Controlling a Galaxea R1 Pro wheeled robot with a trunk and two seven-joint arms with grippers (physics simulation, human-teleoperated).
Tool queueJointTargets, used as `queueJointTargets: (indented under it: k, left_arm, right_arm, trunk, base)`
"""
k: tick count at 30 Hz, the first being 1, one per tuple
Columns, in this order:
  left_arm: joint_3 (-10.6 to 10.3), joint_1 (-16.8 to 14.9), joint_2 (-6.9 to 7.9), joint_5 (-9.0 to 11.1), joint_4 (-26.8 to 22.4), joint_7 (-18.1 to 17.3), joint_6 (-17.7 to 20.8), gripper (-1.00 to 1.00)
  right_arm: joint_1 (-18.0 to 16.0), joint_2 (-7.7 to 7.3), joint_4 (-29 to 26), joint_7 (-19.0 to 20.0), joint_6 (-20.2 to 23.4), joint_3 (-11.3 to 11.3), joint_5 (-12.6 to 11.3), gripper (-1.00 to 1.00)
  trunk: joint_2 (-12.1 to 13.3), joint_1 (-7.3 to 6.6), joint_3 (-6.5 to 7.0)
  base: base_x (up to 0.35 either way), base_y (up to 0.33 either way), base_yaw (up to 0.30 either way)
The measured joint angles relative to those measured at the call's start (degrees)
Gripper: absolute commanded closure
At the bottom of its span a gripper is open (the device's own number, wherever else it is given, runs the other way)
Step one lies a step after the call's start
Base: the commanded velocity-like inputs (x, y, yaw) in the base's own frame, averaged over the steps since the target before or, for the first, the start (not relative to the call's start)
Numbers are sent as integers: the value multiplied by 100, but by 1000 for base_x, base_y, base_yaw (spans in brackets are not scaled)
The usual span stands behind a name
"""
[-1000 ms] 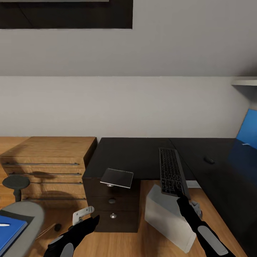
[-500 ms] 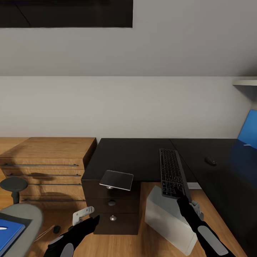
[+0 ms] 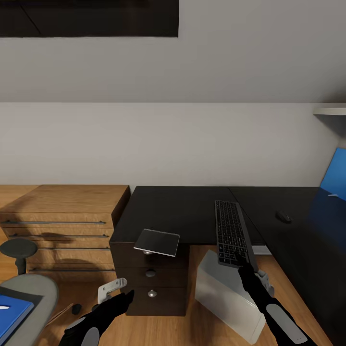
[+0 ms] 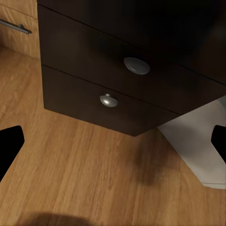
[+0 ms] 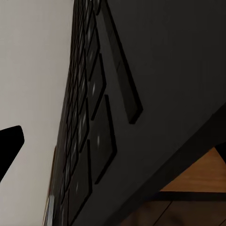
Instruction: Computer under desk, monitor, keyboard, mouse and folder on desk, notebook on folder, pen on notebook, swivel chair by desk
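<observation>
The black keyboard [image 3: 232, 232] lies on the glossy black desk [image 3: 178, 209], its near end sticking out past the desk's edge. My right gripper [image 3: 241, 263] is open around that near end; up close the keys [image 5: 89, 122] sit between its fingers. The small dark mouse [image 3: 283, 216] rests on the desk further right. A grey notebook [image 3: 157, 241] overhangs the desk corner above the drawer unit [image 3: 151, 278]. The light computer [image 3: 226, 293] stands on the floor below the keyboard. At the lower left is the swivel chair [image 3: 29, 293] with the blue folder [image 3: 9, 315]. My left gripper [image 3: 126, 297] hangs open, empty, before the drawers [image 4: 117, 94]. Monitor and pen are in view.
A low light-wood cabinet [image 3: 62, 216] adjoins the desk on the left. The monitor's blue screen stands at the far right. Wood plank floor [image 4: 94, 174] lies open in front of the drawer unit, with the computer's side [image 4: 197, 141] beside it.
Between one second and half a second ago the camera shifted a little, sliding the chair leftward in the picture. Since then nothing has visibly moved.
</observation>
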Motion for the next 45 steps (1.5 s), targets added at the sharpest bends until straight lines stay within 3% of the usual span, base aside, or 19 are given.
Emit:
queueJointTargets:
  k: [1, 2, 24, 38, 43, 45]
  left_arm:
    - [0, 0, 0, 0, 2, 0, 1, -100]
    - [0, 1, 0, 0, 6, 0, -1, -100]
    - [0, -1, 0, -7, 26, 0, -3, -100]
    - [-8, 1, -11, -47, 139, 31, -54, -100]
    - [-50, 0, -29, -52, 299, 33, -128, -100]
    - [-172, 2, -28, -50, 337, 39, -211, -100]
  right_arm:
    - [0, 0, 0, 0, 0, 0, 0, -100]
    - [0, 0, -3, 0, 0, 0, 0, 100]
    - [-1, 0, -33, 4, -3, -3, 8, 100]
    - [16, -47, -1277, -304, -11, -44, 17, 100]
    - [49, -59, -2000, -943, -9, -56, 19, 100]
    - [137, -68, -2393, -1295, 0, -59, 22, 100]
  trunk:
    - [0, 0, 0]
    - [0, 0, 0]
    - [79, -43, 36]
    - [640, -351, 287]
    - [841, -461, 377]
    - [921, -505, 413]
  base:
    - [0, 0, 0]
    - [0, 0, 0]
    - [0, 0, 0]
    - [0, 0, 0]
    - [0, 0, 0]
    - [0, 0, 0]
